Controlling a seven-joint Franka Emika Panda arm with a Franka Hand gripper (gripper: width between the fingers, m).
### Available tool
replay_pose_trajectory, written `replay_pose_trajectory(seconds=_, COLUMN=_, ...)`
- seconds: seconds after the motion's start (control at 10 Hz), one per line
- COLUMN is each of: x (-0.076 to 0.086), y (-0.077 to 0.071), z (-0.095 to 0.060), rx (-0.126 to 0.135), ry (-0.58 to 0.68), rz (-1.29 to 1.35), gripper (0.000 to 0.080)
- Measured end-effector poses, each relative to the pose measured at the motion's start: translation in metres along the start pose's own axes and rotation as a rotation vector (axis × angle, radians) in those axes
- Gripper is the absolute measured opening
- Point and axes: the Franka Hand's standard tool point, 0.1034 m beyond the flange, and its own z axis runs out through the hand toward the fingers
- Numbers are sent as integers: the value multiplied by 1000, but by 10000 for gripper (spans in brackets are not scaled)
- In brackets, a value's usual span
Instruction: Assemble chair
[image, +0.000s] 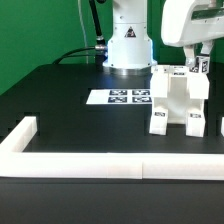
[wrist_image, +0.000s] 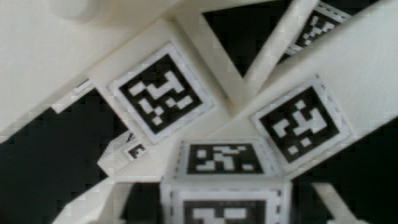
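Note:
The partly built chair (image: 177, 100) is a white blocky frame with tagged legs, standing at the exterior view's right on the black table. My gripper (image: 196, 68) comes down from above onto its top. The jaws are shut on a small white tagged block (image: 201, 66) at the top of the frame. In the wrist view that block (wrist_image: 221, 200) sits between my fingers (wrist_image: 98, 203). Beyond it I see white cross-braces and several tagged faces (wrist_image: 164, 92) of the chair. What the block rests on is hidden.
The marker board (image: 120, 97) lies flat in front of the robot base (image: 128, 45). A long white border wall (image: 100, 166) runs along the table's front and turns back at the exterior view's left (image: 25, 132). Another white part (image: 221, 124) shows at the right edge.

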Motion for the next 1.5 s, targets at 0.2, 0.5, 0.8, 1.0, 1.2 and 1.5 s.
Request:
replay_pose_trajectory(seconds=0.2, x=0, y=0, z=0, rx=0, ry=0, rz=160, gripper=287)
replay_pose_trajectory(seconds=0.5, x=0, y=0, z=0, rx=1, ry=0, rz=388, gripper=287)
replay_pose_trajectory(seconds=0.8, x=0, y=-1, z=0, rx=1, ry=0, rz=589, gripper=288)
replay_pose_trajectory(seconds=1.0, x=1, y=-1, z=0, rx=2, ry=1, rz=710, gripper=288)
replay_pose_trajectory(seconds=1.2, x=1, y=-1, z=0, rx=4, ry=1, rz=863, gripper=288)
replay_pose_trajectory(seconds=1.5, x=2, y=-3, z=0, rx=11, ry=2, rz=1040, gripper=288)
